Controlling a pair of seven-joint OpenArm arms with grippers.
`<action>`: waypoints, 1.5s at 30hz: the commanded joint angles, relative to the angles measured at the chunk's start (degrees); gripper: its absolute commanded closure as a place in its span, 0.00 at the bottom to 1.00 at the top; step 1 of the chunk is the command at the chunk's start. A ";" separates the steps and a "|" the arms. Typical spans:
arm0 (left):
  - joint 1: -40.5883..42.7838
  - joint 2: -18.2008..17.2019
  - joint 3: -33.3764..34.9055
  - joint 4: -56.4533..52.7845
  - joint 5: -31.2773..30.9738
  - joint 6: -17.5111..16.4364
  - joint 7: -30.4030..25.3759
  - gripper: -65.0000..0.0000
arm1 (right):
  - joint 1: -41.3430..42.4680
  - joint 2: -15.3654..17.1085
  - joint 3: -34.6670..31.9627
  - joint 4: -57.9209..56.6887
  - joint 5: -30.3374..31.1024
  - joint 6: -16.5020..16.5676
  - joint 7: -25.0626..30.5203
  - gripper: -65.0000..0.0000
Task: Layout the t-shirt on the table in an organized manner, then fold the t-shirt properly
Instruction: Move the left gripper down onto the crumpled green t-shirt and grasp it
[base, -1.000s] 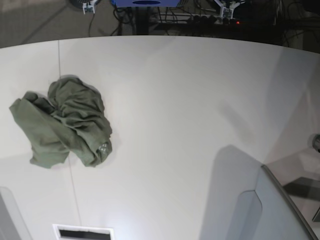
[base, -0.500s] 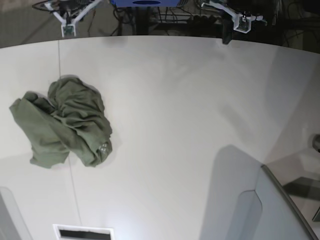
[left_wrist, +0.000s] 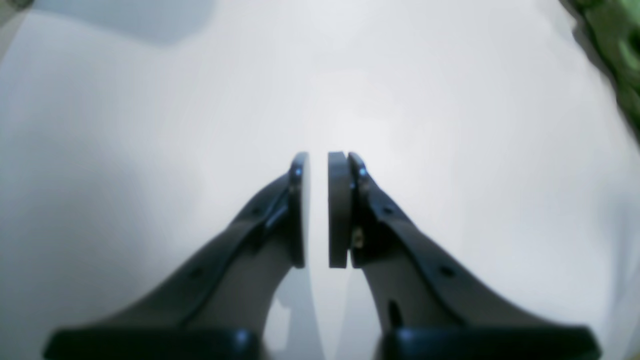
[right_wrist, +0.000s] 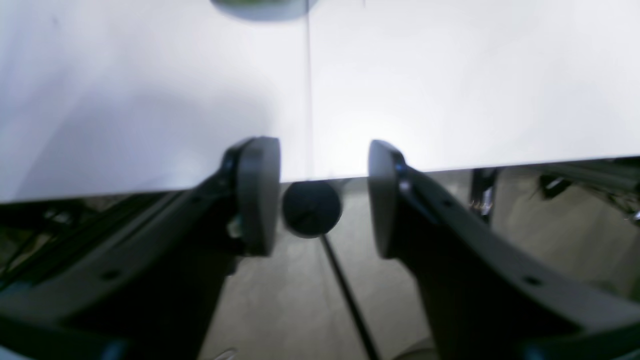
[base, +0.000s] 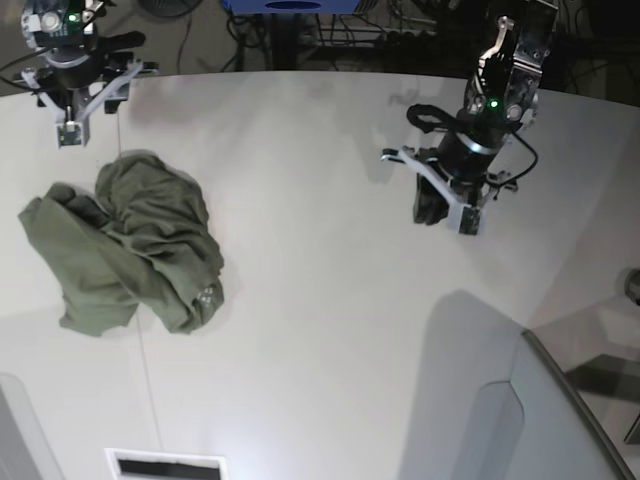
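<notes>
**Grippers over the table, t-shirt crumpled at left**

Left gripper (base: 447, 213) hangs over bare white tabletop in the upper right of the base view, and its own camera (left_wrist: 318, 210) shows the 2 pads nearly together, only a thin slit of table between them, holding nothing. Right gripper (base: 68, 134) sits in the upper left of the base view, near the far rim; in its wrist view (right_wrist: 324, 195) the jaws stand well apart with nothing between them.

Below the right gripper, the olive-green t-shirt (base: 125, 245) lies bunched in a wrinkled heap on the left side of the table (base: 320, 300), apart from both grippers. A blurred green edge of it shows in the upper right corner of the left wrist view (left_wrist: 612, 45).

A thin dark seam (base: 150, 400) runs down the tabletop and under the heap. A grey translucent panel (base: 560, 420) fills the lower right corner, and a slotted white plate (base: 165, 466) sits at the bottom edge.
</notes>
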 joint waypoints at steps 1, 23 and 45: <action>-1.98 1.33 0.94 -0.37 -0.52 -0.60 -1.14 0.88 | 0.32 1.11 0.83 0.90 -0.34 0.88 1.80 0.52; -27.39 18.91 11.05 -37.03 -0.61 -20.12 -2.63 0.22 | 8.06 -9.09 13.31 0.73 -0.51 27.08 2.77 0.63; -40.58 24.98 18.96 -61.82 -15.20 -24.69 -19.86 0.22 | 9.64 -9.09 14.46 0.55 -0.34 27.08 3.03 0.26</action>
